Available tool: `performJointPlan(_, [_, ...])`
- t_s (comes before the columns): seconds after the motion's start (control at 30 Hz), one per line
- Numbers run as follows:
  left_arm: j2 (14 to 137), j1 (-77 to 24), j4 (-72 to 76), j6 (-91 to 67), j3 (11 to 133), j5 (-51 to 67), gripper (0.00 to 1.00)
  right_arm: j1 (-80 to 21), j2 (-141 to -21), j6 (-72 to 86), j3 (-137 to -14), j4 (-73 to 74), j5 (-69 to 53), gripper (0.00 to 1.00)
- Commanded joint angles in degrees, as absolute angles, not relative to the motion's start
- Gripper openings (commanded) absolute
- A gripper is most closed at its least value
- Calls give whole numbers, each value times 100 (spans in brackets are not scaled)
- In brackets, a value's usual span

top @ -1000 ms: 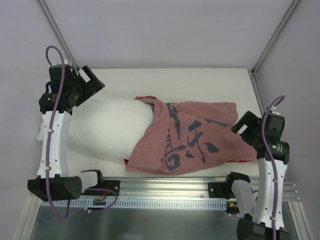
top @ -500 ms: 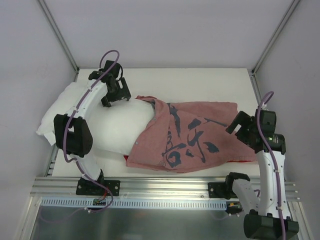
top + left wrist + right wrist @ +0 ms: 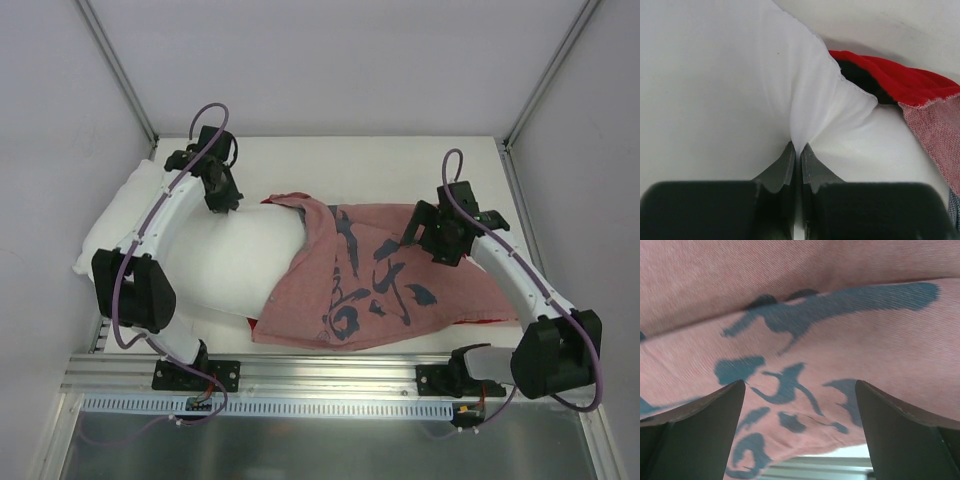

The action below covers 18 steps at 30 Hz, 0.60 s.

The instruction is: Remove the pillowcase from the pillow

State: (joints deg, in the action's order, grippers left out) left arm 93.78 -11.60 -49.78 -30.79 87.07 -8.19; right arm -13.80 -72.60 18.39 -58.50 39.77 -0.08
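Your left gripper (image 3: 797,148) pinches a fold of the plump white fabric pillow (image 3: 715,75) between its jaws. Your right gripper (image 3: 800,384) is spread wide, with the dusty-pink printed cloth pillowcase (image 3: 850,335) just beyond its jaws.

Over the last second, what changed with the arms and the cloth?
The left gripper swung right from the left end of the pillow to its far side, and now pinches a fold of its white fabric. The right gripper moved left and away from its base to hover open above the pillowcase. Pillow and pillowcase lie as before.
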Motion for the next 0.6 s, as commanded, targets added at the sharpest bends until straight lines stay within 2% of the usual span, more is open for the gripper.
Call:
performJointPlan(0.0, [8895, -1160, -5282, -2944, 8473, -668, 0, -1642, -7295, 2916, -5916, 3236, 62, 96])
performJointPlan(0.37, [8622, -1160, -5212, -2848, 8323, -317, 0, -2065, -7382, 5597, -6064, 3506, 668, 96])
performJointPlan(0.57, [8491, -1160, -5177, -2813, 8227, -272, 0, -2171, -8068, 6616, -6363, 3999, 509, 96])
